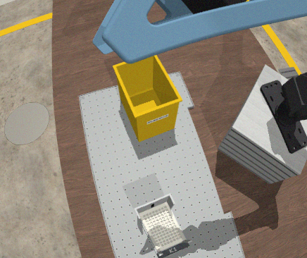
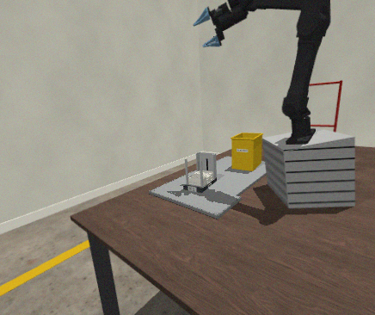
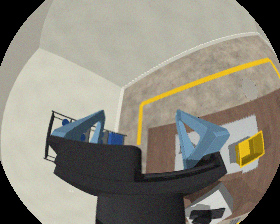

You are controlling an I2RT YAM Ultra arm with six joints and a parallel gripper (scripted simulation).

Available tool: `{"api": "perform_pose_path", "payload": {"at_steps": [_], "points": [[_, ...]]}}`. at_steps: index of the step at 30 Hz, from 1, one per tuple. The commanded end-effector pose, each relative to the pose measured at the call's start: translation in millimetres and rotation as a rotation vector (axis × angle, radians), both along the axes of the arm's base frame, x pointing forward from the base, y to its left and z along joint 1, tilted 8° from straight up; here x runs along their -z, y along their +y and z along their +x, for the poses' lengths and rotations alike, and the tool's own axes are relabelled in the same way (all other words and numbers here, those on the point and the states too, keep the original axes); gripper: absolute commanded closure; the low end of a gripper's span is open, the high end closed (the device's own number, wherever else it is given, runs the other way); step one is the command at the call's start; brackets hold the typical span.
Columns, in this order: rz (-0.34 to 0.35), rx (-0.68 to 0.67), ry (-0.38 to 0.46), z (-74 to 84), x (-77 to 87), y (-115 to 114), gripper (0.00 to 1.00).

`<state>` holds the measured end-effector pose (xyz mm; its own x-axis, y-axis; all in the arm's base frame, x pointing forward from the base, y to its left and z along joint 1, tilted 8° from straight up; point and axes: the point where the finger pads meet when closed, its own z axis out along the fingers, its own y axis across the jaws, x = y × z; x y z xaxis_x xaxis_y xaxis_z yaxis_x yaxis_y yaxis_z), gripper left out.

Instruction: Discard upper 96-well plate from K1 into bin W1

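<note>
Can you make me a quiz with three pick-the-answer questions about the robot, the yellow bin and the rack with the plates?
1. Where is the bin W1?
A. on the grey board
B. on the floor
C. on the arm's block

2. What colour are the gripper fingers?
A. red
B. blue
C. green

3. What is the gripper doing?
A. squeezing a plate
B. shut on nothing
C. open, holding nothing

Answers: 1 A, it stands on the dotted grey board. 2 B, both tips show blue. 3 C, the fingers are spread high up and the plates sit in rack K1.

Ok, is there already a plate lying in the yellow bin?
No, the top view shows the bin holding nothing, and the plates sit on the rack.
</note>
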<state>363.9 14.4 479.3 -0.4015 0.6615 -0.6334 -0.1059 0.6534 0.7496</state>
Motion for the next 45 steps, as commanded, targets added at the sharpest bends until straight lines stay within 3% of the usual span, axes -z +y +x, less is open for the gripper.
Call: {"api": "perform_pose_path", "payload": {"at_steps": [1, 5, 9, 14, 17, 22, 27, 31, 35, 39, 45], "points": [[0.027, 0.018, 0.016, 0.7, -1.7, -0.3, 0.0], [0.096, 0.034, 0.12, 11.8, 14.7, 2.0, 0.0], [0.096, 0.034, 0.119, 22.8, 31.0, 4.2, 0.0], [0.172, 0.061, 0.252, 34.3, 52.7, 8.6, 0.0], [0.172, 0.061, 0.252, 36.6, 57.0, 9.5, 0.0], [0.236, 0.096, 0.385, 46.2, 79.4, 14.9, 0.0], [0.237, 0.095, 0.384, 55.9, 101.5, 20.3, 0.0], [0.285, 0.133, 0.503, 61.4, 120.1, 25.6, 0.0], [0.29, 0.137, 0.516, 64.2, 129.2, 28.2, 0.0], [0.328, 0.184, 0.635, 68.1, 148.1, 33.9, 0.0], [0.338, 0.201, 0.674, 73.6, 176.1, 42.5, 0.0]]}}
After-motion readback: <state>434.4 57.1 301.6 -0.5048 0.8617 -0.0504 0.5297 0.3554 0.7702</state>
